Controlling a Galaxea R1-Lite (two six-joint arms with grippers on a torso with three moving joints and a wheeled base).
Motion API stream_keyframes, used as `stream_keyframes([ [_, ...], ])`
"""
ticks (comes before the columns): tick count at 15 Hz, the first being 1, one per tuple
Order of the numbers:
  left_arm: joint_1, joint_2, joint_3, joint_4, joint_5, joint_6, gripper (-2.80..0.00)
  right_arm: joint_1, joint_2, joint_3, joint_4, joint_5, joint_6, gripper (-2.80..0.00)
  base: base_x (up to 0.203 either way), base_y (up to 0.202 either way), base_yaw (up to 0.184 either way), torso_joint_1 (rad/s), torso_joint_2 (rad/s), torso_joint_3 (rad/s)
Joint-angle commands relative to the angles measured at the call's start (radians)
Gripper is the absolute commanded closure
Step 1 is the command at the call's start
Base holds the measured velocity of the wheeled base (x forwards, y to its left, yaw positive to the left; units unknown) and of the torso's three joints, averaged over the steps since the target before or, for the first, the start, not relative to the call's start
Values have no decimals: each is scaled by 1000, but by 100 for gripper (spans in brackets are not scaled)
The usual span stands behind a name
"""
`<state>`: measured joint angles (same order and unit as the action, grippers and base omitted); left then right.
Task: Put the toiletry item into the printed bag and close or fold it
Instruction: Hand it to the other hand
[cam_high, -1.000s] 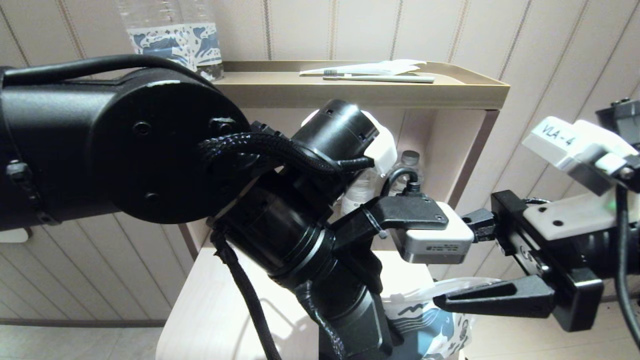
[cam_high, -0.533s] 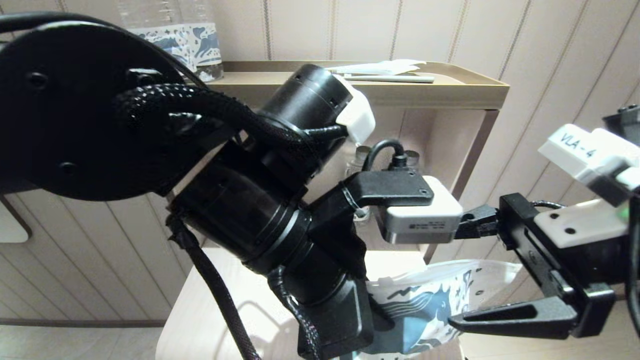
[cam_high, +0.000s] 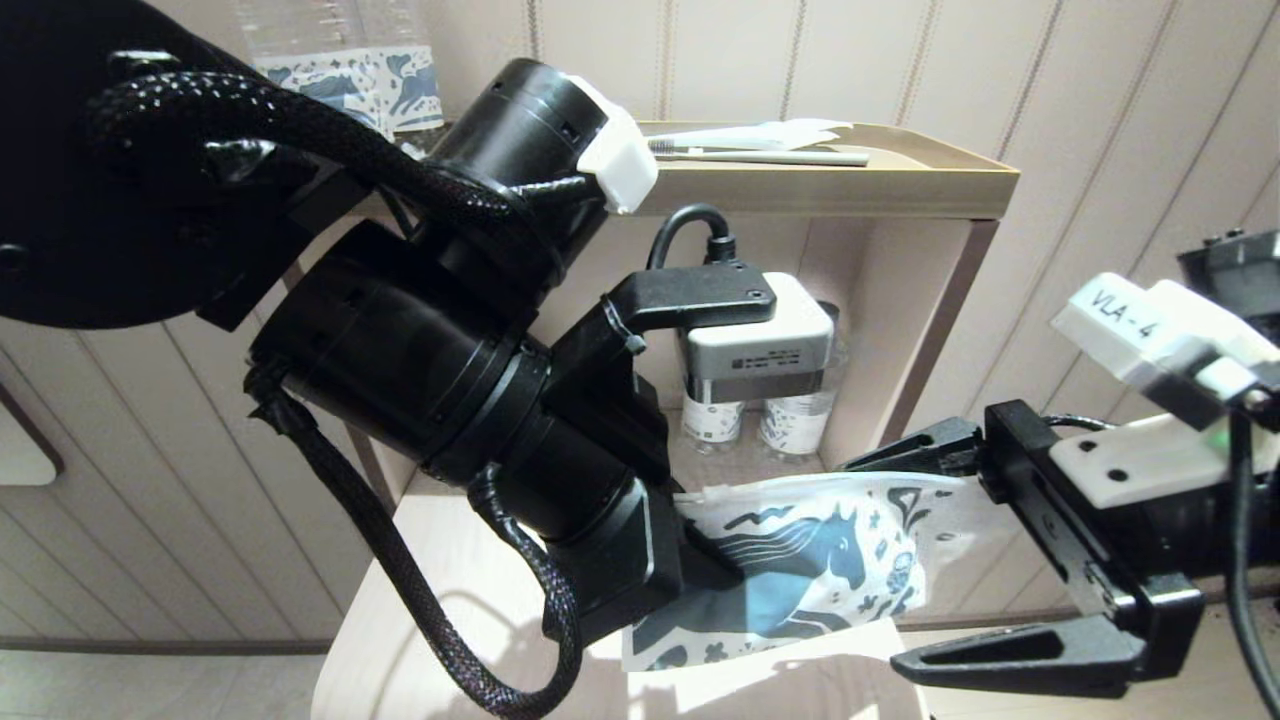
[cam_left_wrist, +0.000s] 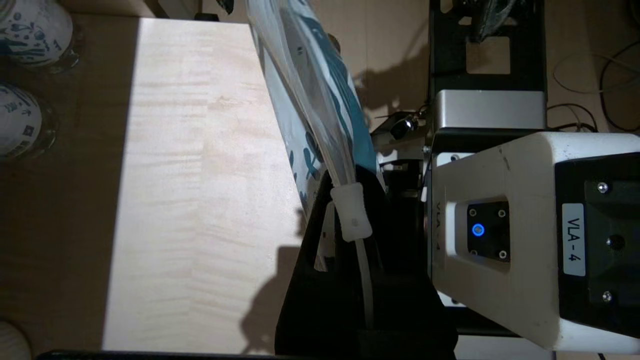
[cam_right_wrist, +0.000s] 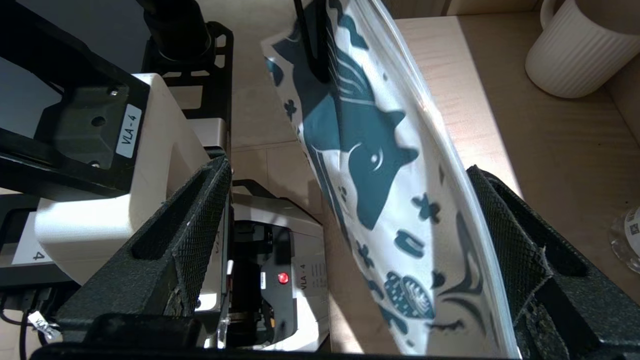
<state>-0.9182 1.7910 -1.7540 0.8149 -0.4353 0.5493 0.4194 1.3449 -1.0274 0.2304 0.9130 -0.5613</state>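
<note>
In the head view a finger of the left gripper shows in front of the printed bag it grips, down to its tip. At 12 o'clock the upper parts of two water bottles are cut off by the picture's edge, and the toothbrush on the shelf top is partly hidden by a white wrapper. At 5 o'clock the right gripper straddles the bag's far end, where its contents cannot be made out.
</note>
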Motion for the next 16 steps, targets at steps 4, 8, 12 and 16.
stream_keyframes([
  [4, 4, -12, -1, 3, -2, 9, 0, -19, 26, 1, -2, 4, -12, 0, 0, 0, 0, 0, 0, 0],
  [8, 3, -10, 10, 3, -2, 8, 0, -21, 19, 13, -3, 4, -24, 0, 0, 0, 0, 0, 0, 0],
  [12, 3, -2, 17, 4, -55, -3, 0, -24, 19, 6, -2, 7, -25, 0, 0, 0, 0, 0, 0, 0],
  [16, 17, -5, 63, -11, -110, -8, 0, -53, 25, 1, -5, 24, -24, 0, 0, 0, 0, 0, 0, 0],
])
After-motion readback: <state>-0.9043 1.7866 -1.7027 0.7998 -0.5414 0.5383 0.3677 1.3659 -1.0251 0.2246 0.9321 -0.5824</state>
